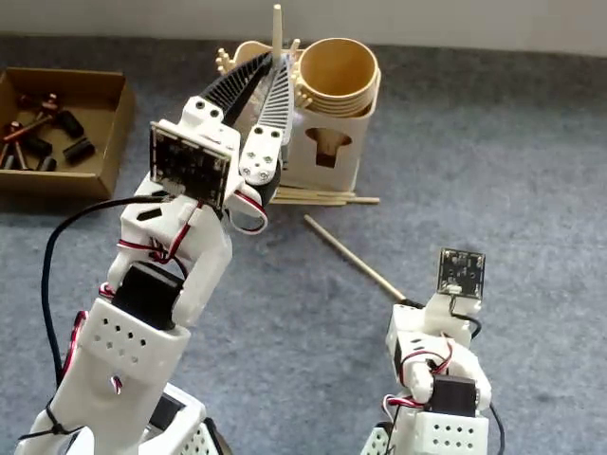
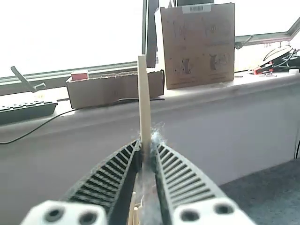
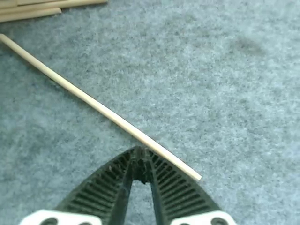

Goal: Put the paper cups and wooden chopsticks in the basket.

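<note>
At the left gripper point(image 1: 275, 68) point(image 2: 146, 151), jaws clenched on one wooden chopstick point(image 1: 277, 27) point(image 2: 143, 93), upright, just above the basket point(image 1: 334, 166). In that basket sits one stack of paper cups point(image 1: 365, 95), at least three rims countable. Against the basket's foot on the grey carpet point(image 1: 493, 142) lies a bundle of chopsticks point(image 1: 322, 198) point(image 3: 28, 13), three or so, exact number unclear. Farther out, one loose chopstick point(image 1: 351, 254) point(image 3: 93, 105), slantwise. At the right gripper point(image 3: 139, 160), jaws pressed together on nothing, tips just beside that stick. Off to the side, one cardboard box point(image 1: 109, 133) of dark parts.
</note>
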Tool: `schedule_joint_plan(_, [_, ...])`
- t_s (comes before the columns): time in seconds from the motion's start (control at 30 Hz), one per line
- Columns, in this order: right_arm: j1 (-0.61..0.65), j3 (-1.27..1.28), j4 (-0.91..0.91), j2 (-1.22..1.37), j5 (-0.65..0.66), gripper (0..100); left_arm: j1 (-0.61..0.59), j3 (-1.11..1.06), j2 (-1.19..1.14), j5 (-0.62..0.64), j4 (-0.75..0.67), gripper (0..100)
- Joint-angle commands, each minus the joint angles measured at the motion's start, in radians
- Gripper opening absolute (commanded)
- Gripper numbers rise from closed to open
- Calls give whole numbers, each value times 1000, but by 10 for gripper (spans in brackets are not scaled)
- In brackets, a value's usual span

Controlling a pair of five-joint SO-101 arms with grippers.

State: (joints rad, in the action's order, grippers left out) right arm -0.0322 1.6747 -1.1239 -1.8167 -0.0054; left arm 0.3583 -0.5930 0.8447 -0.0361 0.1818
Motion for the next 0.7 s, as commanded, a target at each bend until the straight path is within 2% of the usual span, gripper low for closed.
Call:
schedule_joint_plan(0.0, [-4, 102, 16, 1, 6, 5, -16, 8, 10, 0, -60, 5])
schedule_joint_plan(0.13, [-4, 102, 16, 1, 8, 5, -58, 10, -2, 2, -109, 5])
schedule_joint_plan(0.33, [-4, 102, 16, 1, 8, 5, -70, 73, -176, 2, -227, 5])
schedule_joint_plan(0.67, [-4, 102, 16, 1, 9, 5, -125, 286, -433, 6, -233, 5])
